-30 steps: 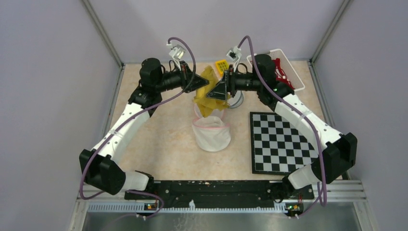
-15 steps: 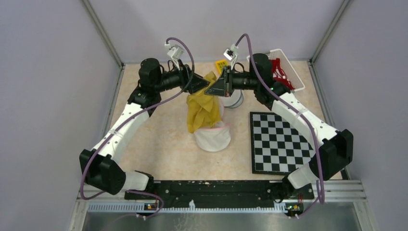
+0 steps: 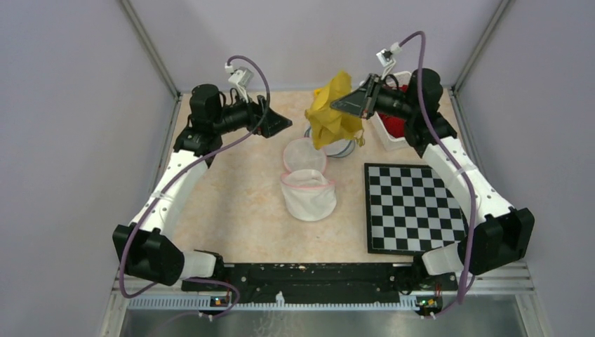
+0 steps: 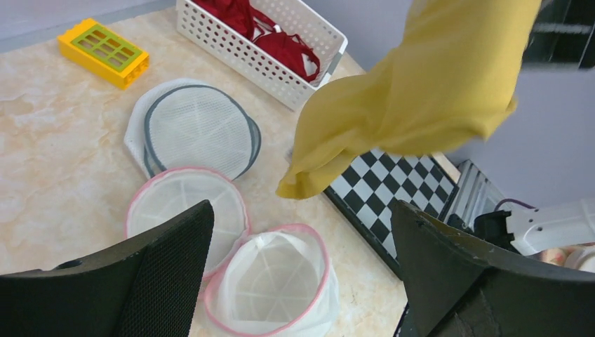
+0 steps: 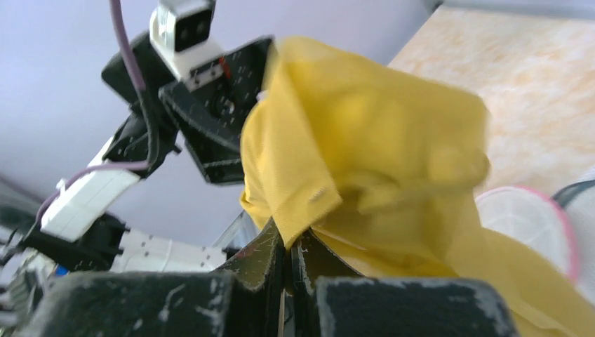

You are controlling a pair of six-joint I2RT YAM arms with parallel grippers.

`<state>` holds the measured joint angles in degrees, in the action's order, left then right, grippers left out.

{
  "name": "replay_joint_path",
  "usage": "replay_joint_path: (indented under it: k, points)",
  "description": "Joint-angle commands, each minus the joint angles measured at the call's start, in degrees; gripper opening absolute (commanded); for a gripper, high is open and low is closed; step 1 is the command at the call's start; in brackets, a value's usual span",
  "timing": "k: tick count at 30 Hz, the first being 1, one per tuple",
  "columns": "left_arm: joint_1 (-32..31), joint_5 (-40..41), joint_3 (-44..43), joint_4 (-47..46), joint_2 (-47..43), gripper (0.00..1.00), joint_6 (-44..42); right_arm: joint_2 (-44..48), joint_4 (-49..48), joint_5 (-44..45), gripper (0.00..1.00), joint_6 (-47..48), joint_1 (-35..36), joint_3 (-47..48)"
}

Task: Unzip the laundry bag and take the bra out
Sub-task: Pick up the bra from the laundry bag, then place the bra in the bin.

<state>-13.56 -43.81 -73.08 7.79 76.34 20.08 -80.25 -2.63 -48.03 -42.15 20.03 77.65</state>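
Pale marbled worktop (image 3: 238, 203), lavender walls (image 3: 70, 140) around. My right hand (image 3: 335, 107) is clamped on the yellow bra (image 3: 335, 119), which hangs in the air; the open pink-rimmed laundry bag (image 3: 309, 198) lies below it, nearer me. My left hand (image 3: 286, 125) is spread apart and empty. Only its wrist view shows the whole yellow block (image 4: 104, 50).

Enclosure: three plain panels, pale lavender-grey: left wall (image 3: 70, 140), back wall (image 3: 309, 35), right wall (image 3: 540, 140). Silver frame posts slant down the two back corners, left post (image 3: 149, 49) and right post (image 3: 482, 43), ending at the far corners of the surface (image 3: 238, 203). Surface is beige with a marbled stone pattern, matte. Near edge, in order toward the camera — black rail (image 3: 316, 270), slotted aluminium strip (image 3: 337, 302), brushed metal sheet (image 3: 316, 324). Light even and diffuse; shadows on the surface soft and faint.
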Motion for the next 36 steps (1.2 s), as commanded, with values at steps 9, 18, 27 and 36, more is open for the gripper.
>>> replay_joint_path:
  k: [9,18,27,36]
  points:
    - [0.5,-1.3,0.7,5.5,-4.9,0.99,-10.1,1.6,-4.4,8.9,0.00,-5.9,-11.1,0.4]
    - [0.3,-10.4,-2.1,1.1,-2.4,0.99,-13.4,-1.8,-18.6,1.1,0.00,-12.6,-13.4,-1.4]
    - [-9.3,-0.2,-16.2,5.3,4.6,0.99,-29.1,0.4,-20.5,-1.1,0.00,-15.5,-13.1,-4.5]
    - [-22.0,13.9,-13.8,3.2,5.4,0.99,-45.0,3.6,-23.6,-2.0,0.00,-20.3,-10.8,-8.2]
